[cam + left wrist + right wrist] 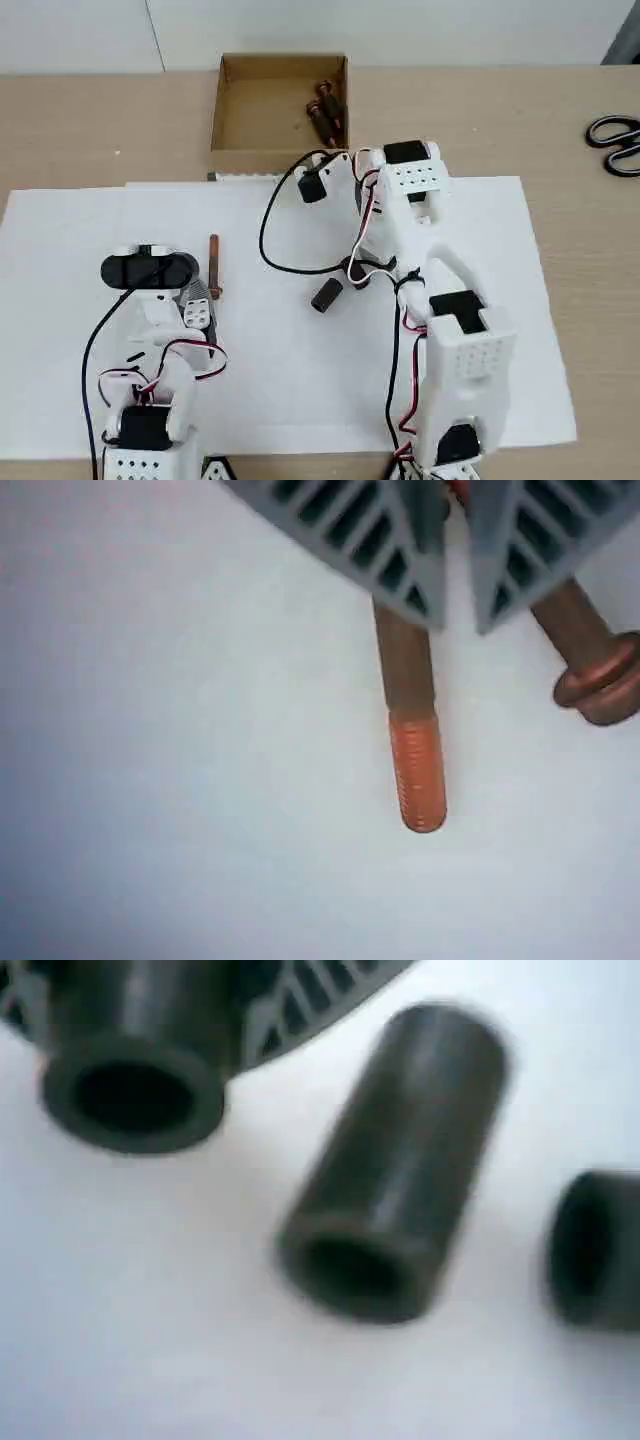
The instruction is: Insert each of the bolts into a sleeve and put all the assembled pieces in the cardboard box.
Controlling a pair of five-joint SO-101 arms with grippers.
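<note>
One bolt point(213, 262), flat on the white sheet point(80, 230) over the bench point(80, 120); its long axis runs straight away from your left arm's base, threaded end outermost. Your left tool point(455, 620) sits over its plain shank, much the nearer of the two; you cannot tell whether it grips. A second bolt point(595, 670) just beside. One held sleeve point(130, 1095), pinched in the right tool point(140, 1010), well apart on the bolt's right. Two loose sleeves point(327, 294) on the sheet between the arms. The cardboard box point(228, 100) beyond, brown pieces point(326, 110) in one corner.

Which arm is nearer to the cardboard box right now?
Right. The right arm is close beside the cardboard box's near edge; the left arm is farther back, its pincer over a bolt.
</note>
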